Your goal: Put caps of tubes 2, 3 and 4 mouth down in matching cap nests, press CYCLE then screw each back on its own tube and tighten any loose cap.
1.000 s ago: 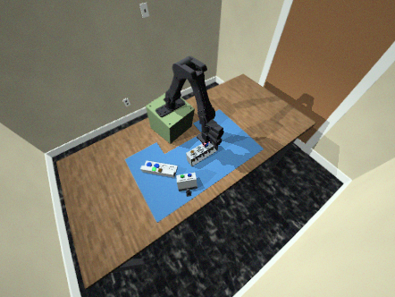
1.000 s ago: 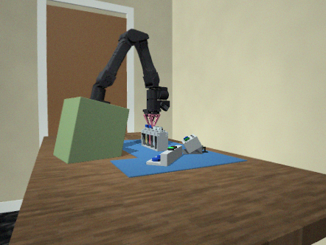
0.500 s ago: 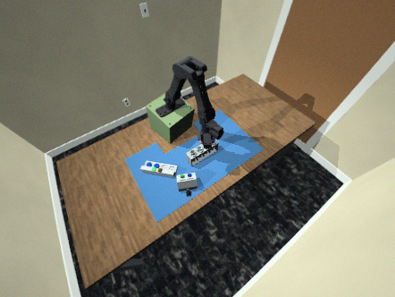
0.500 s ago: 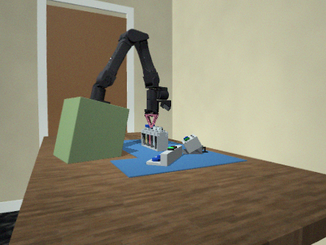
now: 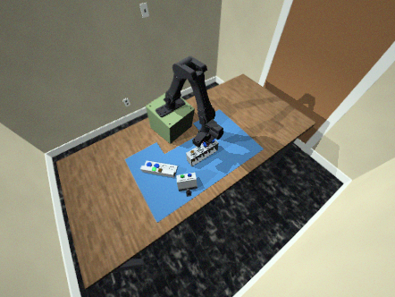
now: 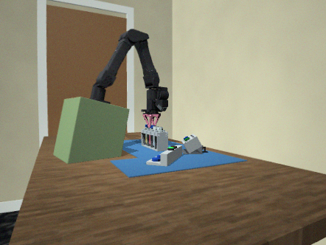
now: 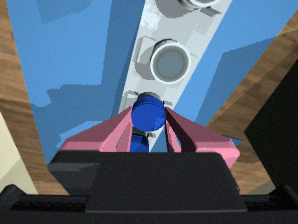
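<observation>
My gripper (image 7: 148, 111) points straight down over the white decapping station (image 5: 201, 153) on the blue mat. Its pink fingers are shut on a blue cap (image 7: 147, 114) that sits over the second tube place from one end of the row. I cannot tell whether the cap is threaded on or lifted. Below it, between the fingers, the end tube carries another blue cap (image 7: 139, 142). The two tubes beyond, one (image 7: 170, 62) and another (image 7: 192, 2), stand open without caps. In the exterior view the gripper (image 6: 151, 123) touches the station's top (image 6: 155, 139).
The long white cap tray with its console (image 5: 158, 168) lies on the mat left of the station, with blue caps on it. A small key box (image 5: 187, 180) with a blue and a green key stands in front. The arm's green base block (image 5: 171, 117) is behind.
</observation>
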Controlling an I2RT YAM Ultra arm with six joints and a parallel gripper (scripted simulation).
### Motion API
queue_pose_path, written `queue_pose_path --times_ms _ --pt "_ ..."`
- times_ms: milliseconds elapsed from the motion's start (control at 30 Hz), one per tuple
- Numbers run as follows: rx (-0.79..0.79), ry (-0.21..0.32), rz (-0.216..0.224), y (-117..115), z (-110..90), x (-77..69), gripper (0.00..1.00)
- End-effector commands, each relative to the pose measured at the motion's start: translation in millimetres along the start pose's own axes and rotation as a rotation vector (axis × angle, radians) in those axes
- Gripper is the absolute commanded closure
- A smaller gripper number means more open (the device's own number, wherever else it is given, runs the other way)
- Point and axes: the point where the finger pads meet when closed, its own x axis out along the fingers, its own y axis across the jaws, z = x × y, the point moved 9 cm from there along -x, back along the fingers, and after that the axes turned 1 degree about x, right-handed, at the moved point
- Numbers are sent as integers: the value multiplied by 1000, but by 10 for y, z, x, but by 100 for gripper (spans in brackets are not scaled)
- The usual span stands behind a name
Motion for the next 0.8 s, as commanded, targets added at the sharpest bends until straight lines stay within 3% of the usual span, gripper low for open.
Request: queue_pose_path --times_ms 0,67,300,333,733,767 --pt "206 -1 17 31 4 -28 100" --pt "296 -1 17 31 3 -27 100" --pt "296 -1 17 31 3 -27 100" --pt "296 -1 17 31 3 -27 51" --pt "296 -1 17 31 3 -27 51" --pt "213 -1 17 31 3 -31 51"
